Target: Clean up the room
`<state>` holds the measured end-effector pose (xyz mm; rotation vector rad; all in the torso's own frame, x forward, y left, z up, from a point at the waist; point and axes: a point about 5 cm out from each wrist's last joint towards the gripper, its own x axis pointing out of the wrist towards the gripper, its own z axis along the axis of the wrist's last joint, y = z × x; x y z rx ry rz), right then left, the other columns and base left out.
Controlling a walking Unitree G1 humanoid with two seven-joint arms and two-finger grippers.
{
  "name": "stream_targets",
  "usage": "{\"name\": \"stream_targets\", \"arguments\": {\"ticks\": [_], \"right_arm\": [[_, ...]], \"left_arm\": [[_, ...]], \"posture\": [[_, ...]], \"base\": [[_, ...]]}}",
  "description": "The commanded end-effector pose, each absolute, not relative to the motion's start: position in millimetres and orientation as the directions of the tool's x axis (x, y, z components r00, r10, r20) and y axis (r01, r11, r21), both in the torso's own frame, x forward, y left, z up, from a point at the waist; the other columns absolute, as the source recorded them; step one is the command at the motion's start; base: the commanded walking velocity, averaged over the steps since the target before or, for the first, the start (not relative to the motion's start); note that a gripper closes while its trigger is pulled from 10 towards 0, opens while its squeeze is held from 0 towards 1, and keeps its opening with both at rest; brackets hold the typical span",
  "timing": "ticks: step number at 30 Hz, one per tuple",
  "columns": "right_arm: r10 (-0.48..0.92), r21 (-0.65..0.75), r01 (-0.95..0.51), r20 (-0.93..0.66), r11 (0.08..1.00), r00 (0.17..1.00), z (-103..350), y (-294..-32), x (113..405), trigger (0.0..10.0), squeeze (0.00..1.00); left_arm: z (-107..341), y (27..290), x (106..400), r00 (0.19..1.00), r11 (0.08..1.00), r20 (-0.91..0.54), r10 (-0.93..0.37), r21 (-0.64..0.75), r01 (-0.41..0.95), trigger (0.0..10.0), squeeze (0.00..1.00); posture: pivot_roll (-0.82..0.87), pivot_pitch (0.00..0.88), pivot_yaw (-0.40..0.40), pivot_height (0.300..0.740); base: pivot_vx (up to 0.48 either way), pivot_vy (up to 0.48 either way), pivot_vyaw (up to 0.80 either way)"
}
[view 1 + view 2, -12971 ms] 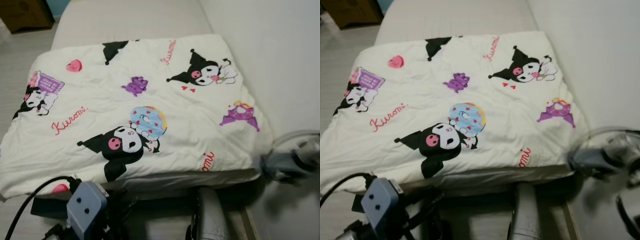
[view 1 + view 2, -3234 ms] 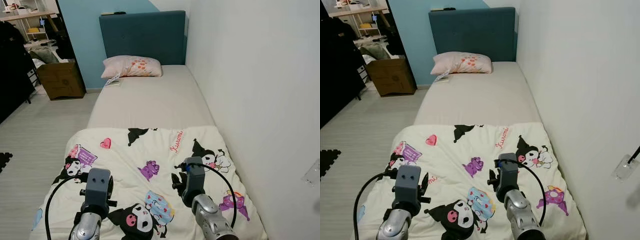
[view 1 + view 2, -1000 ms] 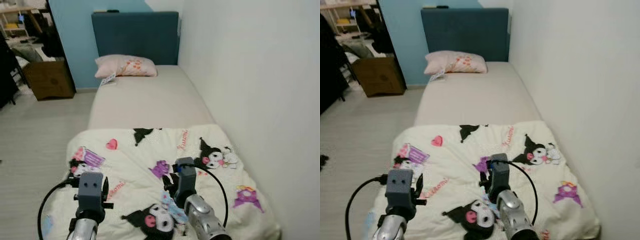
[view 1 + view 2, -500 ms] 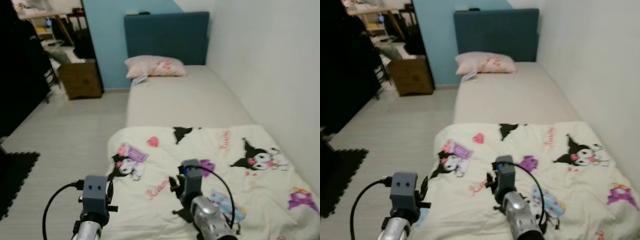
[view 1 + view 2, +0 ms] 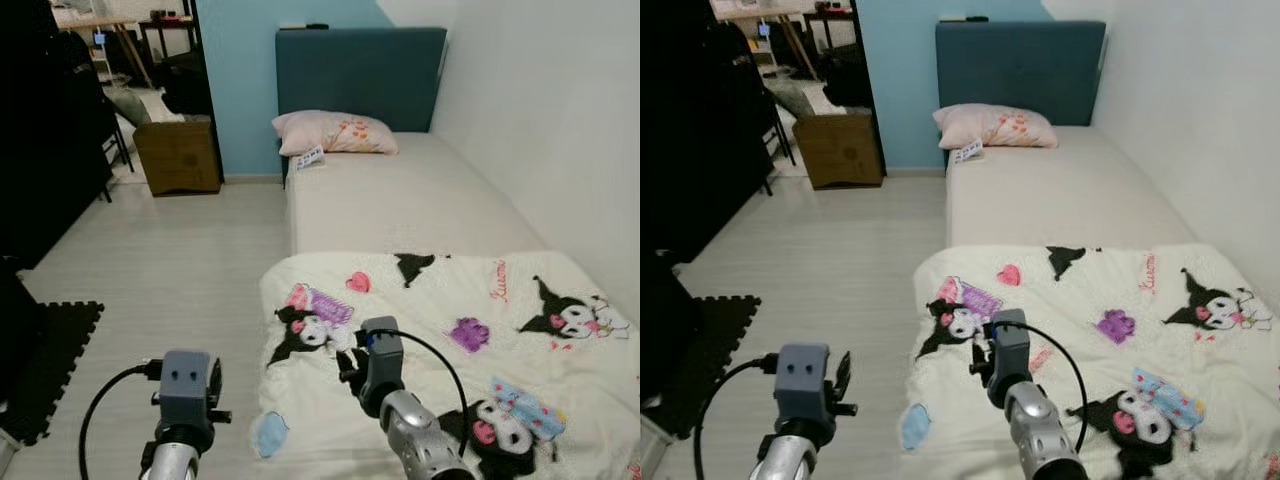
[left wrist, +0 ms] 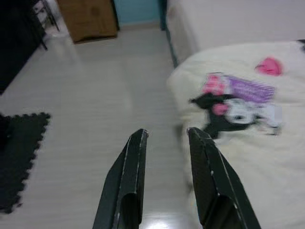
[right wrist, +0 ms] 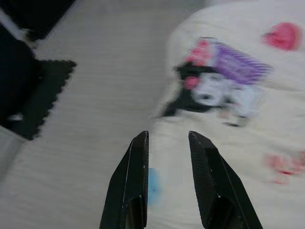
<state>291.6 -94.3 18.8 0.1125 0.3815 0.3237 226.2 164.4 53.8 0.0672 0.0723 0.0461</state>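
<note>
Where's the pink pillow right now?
The pink pillow lies at the far end of the bed, against the teal headboard, with the brown box on the floor to its left.

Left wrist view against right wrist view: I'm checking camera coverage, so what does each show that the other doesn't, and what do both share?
Left wrist view: the brown cabinet and bare mattress beyond the open left gripper over the floor.

Right wrist view: the open right gripper above the blanket's edge, with a blue print between its fingers.

Both: the cartoon-print blanket, pale floor, black foam mat.
</note>
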Motion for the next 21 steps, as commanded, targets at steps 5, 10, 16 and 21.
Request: {"name": "stream_targets", "arguments": {"ticks": [5, 10, 16, 21], "right_arm": [[0.338, 0.169, -0.297, -0.345, 0.940, 0.875, 18.8, -91.7, 291.9, 10.0, 0.00], [0.339, 0.171, -0.296, -0.346, 0.940, 0.875, 18.4, -91.1, 291.7, 10.0, 0.00], [0.338, 0.174, -0.294, -0.347, 0.940, 0.875, 17.6, -90.7, 290.9, 10.0, 0.00], [0.336, 0.175, -0.292, -0.348, 0.940, 0.875, 16.8, -91.1, 290.4, 10.0, 0.00]], "left_arm": [[53.4, 167.1, 224.8, 0.995, 0.996, -0.078, 0.055, 0.071, -0.049, 10.0, 0.00], [53.7, 167.8, 224.4, 0.995, 0.996, -0.078, 0.055, 0.073, -0.050, 10.0, 0.00], [55.7, 168.2, 223.4, 0.996, 0.995, -0.082, 0.024, 0.094, -0.017, 10.0, 0.00], [54.7, 168.3, 222.8, 0.995, 0.994, -0.093, 0.021, 0.105, -0.011, 10.0, 0.00]], "posture": [[0.02, 0.000, -0.020, 0.740], [0.02, 0.000, -0.019, 0.740], [0.02, 0.000, -0.016, 0.740], [0.02, 0.000, -0.014, 0.740]], "base": [[0.000, 0.413, 0.00], [0.000, 0.412, 0.00], [0.000, -0.022, 0.00], [0.000, -0.480, 0.00]]}}
